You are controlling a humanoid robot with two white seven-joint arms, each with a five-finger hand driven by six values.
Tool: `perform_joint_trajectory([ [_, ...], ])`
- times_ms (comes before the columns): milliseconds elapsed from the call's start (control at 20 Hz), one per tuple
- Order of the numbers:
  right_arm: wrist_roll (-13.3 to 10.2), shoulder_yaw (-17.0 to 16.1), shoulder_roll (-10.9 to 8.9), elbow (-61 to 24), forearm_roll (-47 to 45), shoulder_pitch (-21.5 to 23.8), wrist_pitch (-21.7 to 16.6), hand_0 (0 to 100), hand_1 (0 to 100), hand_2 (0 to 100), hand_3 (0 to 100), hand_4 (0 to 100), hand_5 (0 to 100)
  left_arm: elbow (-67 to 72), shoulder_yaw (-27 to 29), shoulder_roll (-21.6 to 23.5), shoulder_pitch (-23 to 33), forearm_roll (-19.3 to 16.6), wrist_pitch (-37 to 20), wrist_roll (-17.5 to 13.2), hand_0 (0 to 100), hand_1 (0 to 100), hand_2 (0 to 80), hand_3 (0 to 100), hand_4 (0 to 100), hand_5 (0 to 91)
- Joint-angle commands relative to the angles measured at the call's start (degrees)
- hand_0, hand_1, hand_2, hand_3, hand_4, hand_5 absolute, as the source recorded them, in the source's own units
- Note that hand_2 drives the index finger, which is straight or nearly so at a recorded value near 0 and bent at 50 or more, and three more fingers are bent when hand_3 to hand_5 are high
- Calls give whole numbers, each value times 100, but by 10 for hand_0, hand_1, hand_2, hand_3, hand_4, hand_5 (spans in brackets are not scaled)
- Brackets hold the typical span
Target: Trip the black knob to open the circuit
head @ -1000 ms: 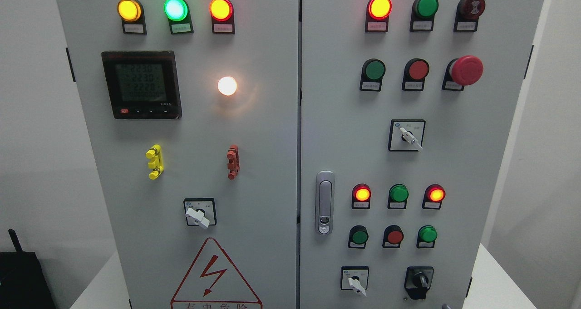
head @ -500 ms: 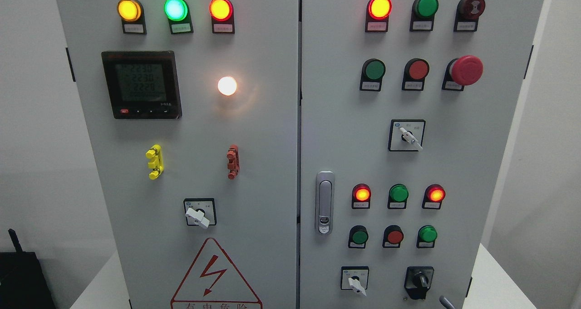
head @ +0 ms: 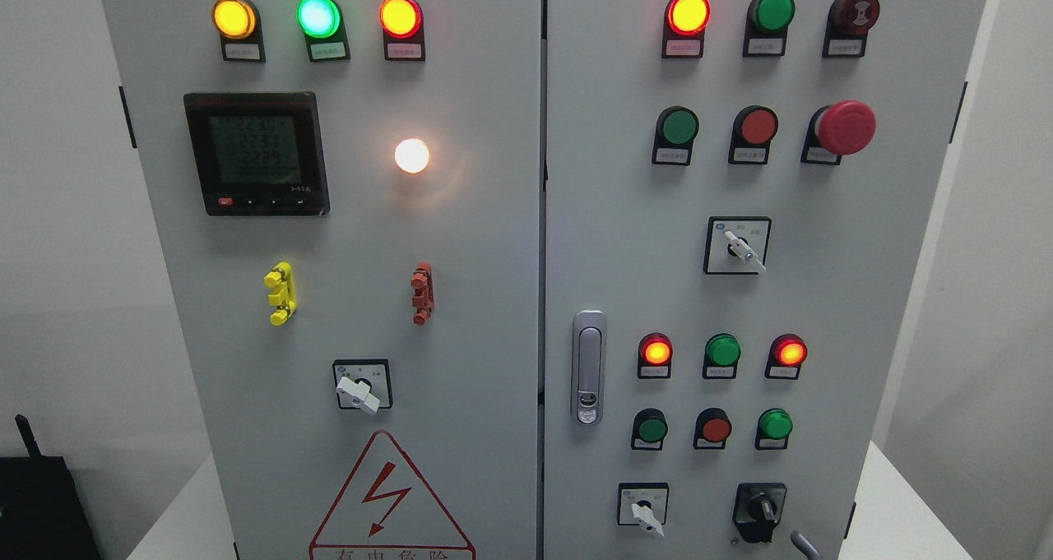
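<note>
Sitting low on the cabinet's right door (head: 823,313), one black knob (head: 760,508) lies just left of one grey fingertip (head: 804,543); the hand's grip cannot be told.

head view, close, square-on to cabinet (head: 494,239)

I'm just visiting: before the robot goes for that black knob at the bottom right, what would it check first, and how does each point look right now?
1. Black knob in view, nothing covering it: ok.
2. Knob not yet touched: ok.
3. Right hand close by: only a grey tip shows at the bottom edge, right of the knob: ok.
4. Fingers ready to grasp: cannot tell.
5. White selector to the knob's left stands apart from it: ok.
6. Left hand out of the way: not in view, cannot tell.
</note>
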Motion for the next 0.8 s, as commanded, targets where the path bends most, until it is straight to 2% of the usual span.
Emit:
perform_joint_trajectory([
  [0,0,71,-15,138,1,-51,-9,0,0,0,1000,1000,1000,0,0,0,0,-132,-4,-3,120,389,0,0,0,0],
  [350,-9,203,29,77,10,-33,-18,0,0,0,1000,1000,1000,0,0,0,0,-132,5,-3,120,389,0,0,0,0],
  [750,-9,212,29,33,10,-33,-18,0,0,0,1000,1000,1000,0,0,0,0,-132,5,-3,120,389,0,0,0,0],
])
